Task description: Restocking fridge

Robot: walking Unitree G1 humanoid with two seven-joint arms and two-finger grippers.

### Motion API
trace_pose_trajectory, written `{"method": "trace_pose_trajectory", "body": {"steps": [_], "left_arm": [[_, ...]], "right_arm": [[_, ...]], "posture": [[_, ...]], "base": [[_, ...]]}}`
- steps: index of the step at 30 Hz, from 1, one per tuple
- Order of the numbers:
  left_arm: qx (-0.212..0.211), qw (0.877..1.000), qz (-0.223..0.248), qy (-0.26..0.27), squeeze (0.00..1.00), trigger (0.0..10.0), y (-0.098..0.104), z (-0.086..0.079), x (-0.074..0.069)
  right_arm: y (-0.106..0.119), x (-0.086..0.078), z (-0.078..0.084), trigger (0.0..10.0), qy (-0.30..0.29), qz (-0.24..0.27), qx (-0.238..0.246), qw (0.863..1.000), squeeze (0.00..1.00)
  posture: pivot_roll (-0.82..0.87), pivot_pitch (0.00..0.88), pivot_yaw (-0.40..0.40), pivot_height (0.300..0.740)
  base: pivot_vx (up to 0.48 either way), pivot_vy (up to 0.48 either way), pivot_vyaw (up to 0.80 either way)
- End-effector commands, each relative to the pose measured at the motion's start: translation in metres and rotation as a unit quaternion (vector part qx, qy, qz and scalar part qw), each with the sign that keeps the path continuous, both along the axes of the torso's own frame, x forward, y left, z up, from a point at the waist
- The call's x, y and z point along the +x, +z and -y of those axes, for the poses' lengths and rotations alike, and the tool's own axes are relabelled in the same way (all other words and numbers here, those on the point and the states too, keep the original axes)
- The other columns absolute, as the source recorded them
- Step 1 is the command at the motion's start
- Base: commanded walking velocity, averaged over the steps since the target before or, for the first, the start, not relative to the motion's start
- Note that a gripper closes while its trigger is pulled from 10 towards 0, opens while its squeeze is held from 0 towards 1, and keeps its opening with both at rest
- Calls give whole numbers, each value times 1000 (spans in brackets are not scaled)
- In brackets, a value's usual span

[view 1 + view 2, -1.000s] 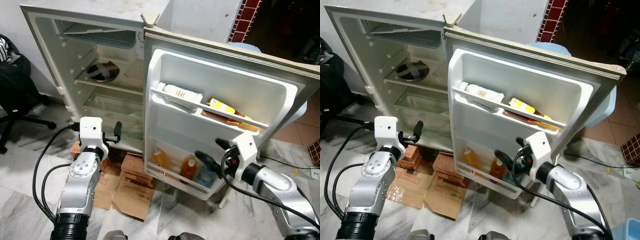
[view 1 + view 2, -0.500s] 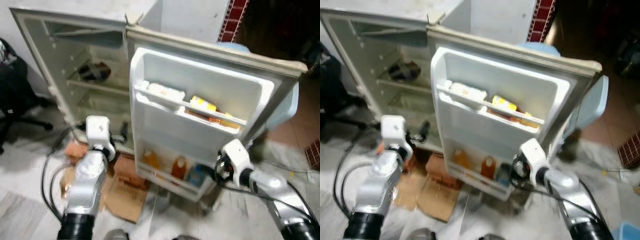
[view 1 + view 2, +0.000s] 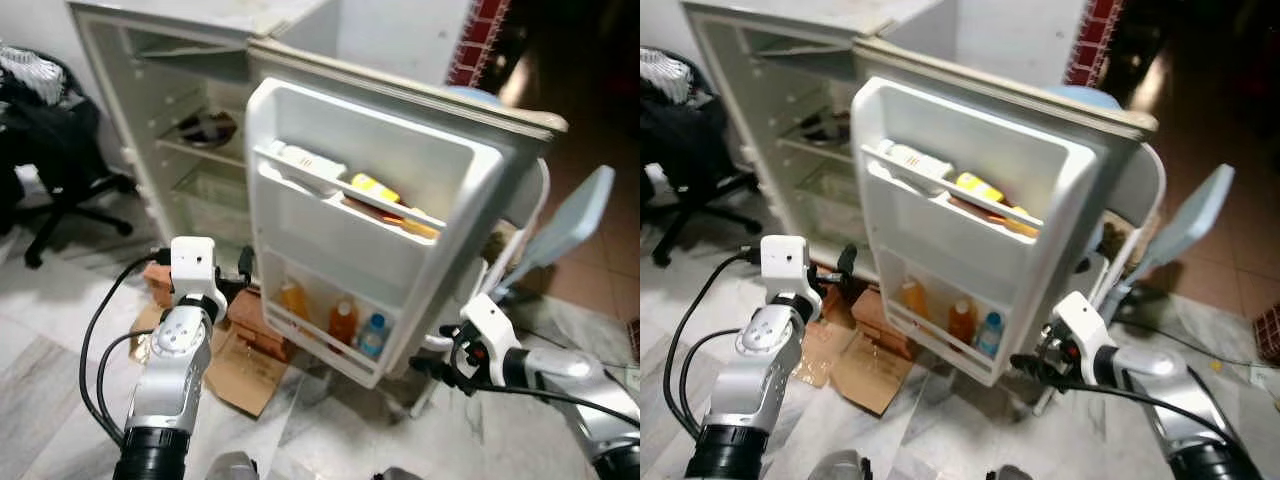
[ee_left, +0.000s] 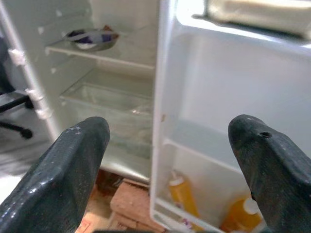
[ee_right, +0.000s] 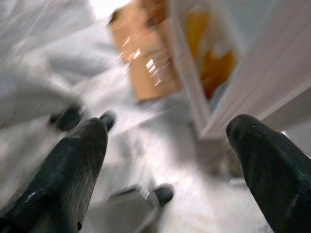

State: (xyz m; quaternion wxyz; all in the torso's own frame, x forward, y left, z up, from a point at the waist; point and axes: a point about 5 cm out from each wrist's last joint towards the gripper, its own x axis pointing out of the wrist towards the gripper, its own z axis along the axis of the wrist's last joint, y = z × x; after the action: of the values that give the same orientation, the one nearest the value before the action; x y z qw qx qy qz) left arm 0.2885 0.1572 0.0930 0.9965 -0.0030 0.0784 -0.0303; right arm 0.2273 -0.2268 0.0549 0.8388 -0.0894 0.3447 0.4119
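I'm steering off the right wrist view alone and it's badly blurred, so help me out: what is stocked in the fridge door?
Observer: The door's bottom shelf holds two orange bottles and a small blue-capped bottle.
Operator: Anything higher on the door?
Observer: Yes, the upper door shelf carries a white bottle lying on its side and a yellow bottle beside it.
Operator: Where's my right gripper relative to the door?
Observer: The right gripper is low, just off the door's outer bottom corner, fingers open and empty.
Operator: And the left?
Observer: The left gripper is open by the door's hinge side, facing the fridge interior, where a dark bowl sits on a shelf.
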Motion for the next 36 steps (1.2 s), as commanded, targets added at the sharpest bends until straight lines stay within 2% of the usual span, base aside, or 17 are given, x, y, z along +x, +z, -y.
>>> {"method": "trace_pose_trajectory", "body": {"steps": [1,3,4,5,6,7,8,9,12,16,17,20,21,24,25,31,36], "left_arm": [[6,1000,4,7,0,10000,3,-4,1],[8,1000,4,8,0,10000,3,-5,2],[12,1000,3,10,0,10000,3,-5,2],[13,1000,3,13,0,10000,2,-6,1],[14,1000,2,14,0,10000,2,-6,1],[14,1000,1,17,0,10000,2,-7,1],[14,1000,1,17,0,10000,2,-7,1],[14,1000,0,18,0,10000,1,-7,1],[14,1000,-2,23,0,10000,1,-7,1],[17,999,-2,37,0,10000,1,-11,0],[17,999,-2,37,0,10000,1,-11,0],[16,999,-3,48,0,10000,0,-13,-1],[15,998,-4,53,0,10000,0,-14,-2],[12,998,-7,61,0,10000,-2,-16,-4],[14,998,-10,66,0,10000,-4,-17,-5],[-2,995,-27,94,0,10000,-10,-25,-8],[7,993,-7,121,0,10000,-4,-31,-6]], "right_arm": [[2,-1,-4,10000,35,1,-2,999,0],[-6,3,7,10000,21,4,-56,998,0],[-12,12,18,10000,-17,22,-113,993,0],[-12,20,23,10000,-47,44,-139,988,0],[-12,25,26,10000,-66,58,-154,984,0],[-6,39,30,10000,-130,93,-162,974,0],[-6,39,30,10000,-130,93,-162,974,0],[1,50,31,10000,-170,122,-160,965,0],[12,63,28,10000,-219,161,-146,951,0],[30,81,14,10000,-286,232,-91,925,0],[30,81,14,10000,-286,232,-91,925,0],[40,87,4,10000,-327,267,-42,906,0],[48,88,-5,10000,-340,292,-14,894,0],[52,88,-11,10000,-363,303,6,881,0],[55,87,-14,10000,-375,314,14,872,0],[55,88,-21,10000,-409,322,42,853,0],[59,92,-28,10000,-414,327,54,848,0]], "posture": [[26,0,-37,740],[26,0,-37,740],[27,0,-37,740],[27,0,-37,740],[29,0,-37,740],[29,0,-36,740],[29,0,-36,740],[31,0,-35,740],[31,0,-36,740],[33,0,-36,740],[33,0,-36,740],[33,0,-39,740],[33,0,-39,740],[32,0,-38,740],[31,0,-34,740],[29,0,-28,740],[34,0,-32,740]], "base": [[0,0,0],[0,0,0],[0,0,0],[0,0,0],[0,0,0],[0,-285,0],[0,-285,0],[0,-326,0],[0,-300,0],[0,-322,0],[0,-326,0],[0,-330,0],[0,-330,0],[0,-324,0],[0,-349,0],[0,-322,0],[0,0,0]]}}
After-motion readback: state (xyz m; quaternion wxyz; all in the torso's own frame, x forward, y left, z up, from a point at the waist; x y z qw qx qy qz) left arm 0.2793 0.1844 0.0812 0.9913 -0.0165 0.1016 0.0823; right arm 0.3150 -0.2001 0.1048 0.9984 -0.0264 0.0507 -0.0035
